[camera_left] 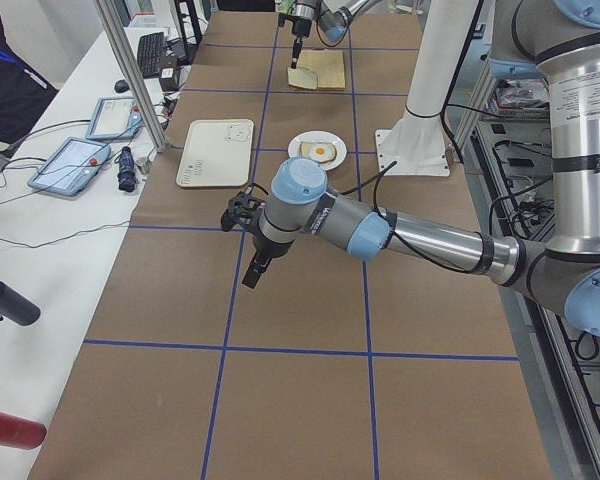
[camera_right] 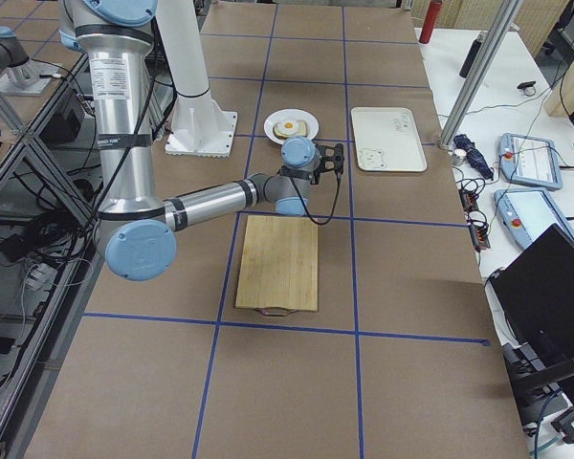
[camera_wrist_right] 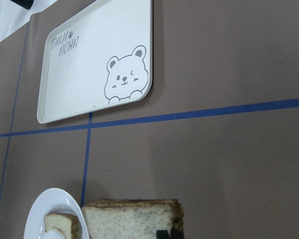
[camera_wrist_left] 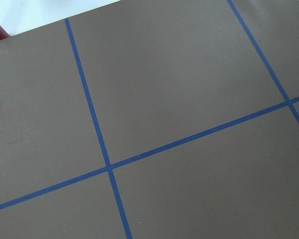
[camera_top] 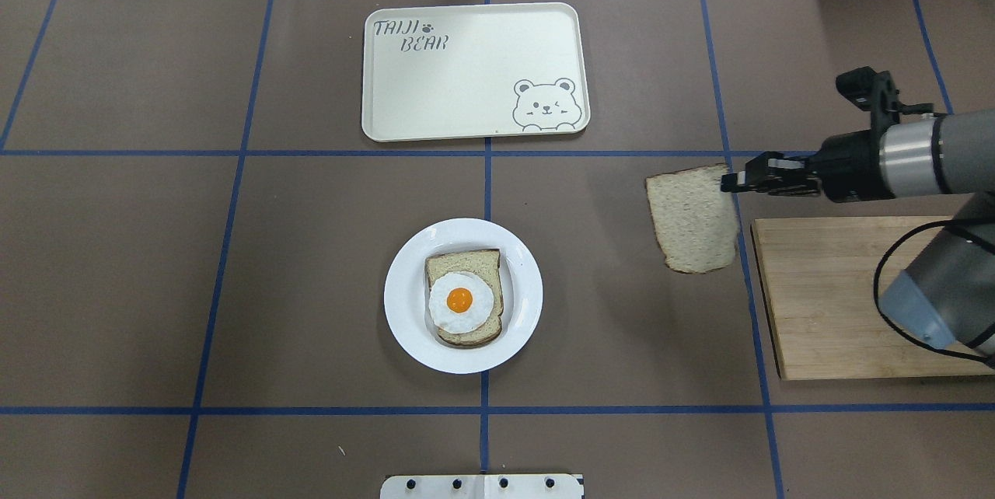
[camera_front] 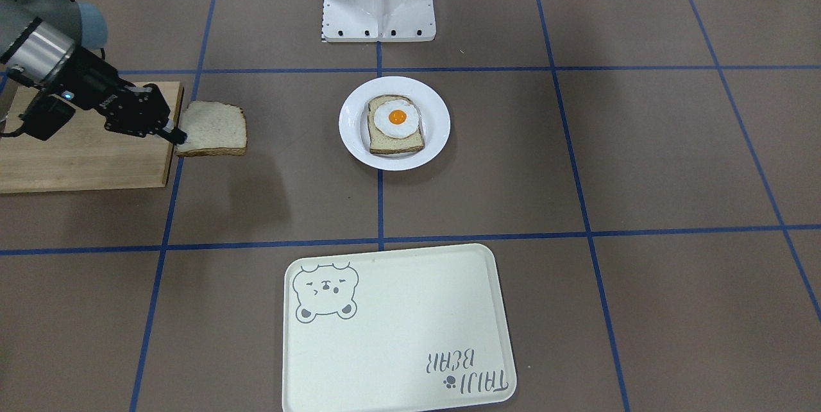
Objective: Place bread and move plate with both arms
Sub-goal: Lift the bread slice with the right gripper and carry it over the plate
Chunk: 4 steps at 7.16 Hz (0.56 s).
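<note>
Right gripper, jaws pinched tight on one edge of the bread, bread held between the plate and the cutting board, nearer the board, left gripper far from the plate, opening not discernible.

The plate lies between the pedestal and the tray, the bread between plate and cutting board.

Right pincer clamps bread; left arm hovers.
</note>
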Each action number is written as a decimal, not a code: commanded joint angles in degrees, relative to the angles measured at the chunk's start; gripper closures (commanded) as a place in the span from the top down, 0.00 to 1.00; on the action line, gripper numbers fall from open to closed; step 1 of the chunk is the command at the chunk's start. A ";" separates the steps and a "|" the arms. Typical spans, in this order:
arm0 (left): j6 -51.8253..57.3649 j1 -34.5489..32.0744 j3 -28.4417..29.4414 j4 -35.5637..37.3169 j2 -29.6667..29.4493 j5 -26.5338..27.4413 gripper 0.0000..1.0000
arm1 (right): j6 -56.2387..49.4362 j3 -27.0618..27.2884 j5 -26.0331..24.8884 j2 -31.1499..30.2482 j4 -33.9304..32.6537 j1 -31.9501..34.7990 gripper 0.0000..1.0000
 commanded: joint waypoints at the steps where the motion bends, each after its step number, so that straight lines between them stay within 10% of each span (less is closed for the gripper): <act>1: 0.00 0.00 -0.04 0.01 0.00 -0.10 0.99 | 5.06 0.16 -10.15 7.43 -2.87 -8.40 0.00; 4: 0.00 0.00 0.05 0.01 0.00 -0.10 0.99 | 5.15 0.95 -23.60 15.44 -14.37 -19.64 0.00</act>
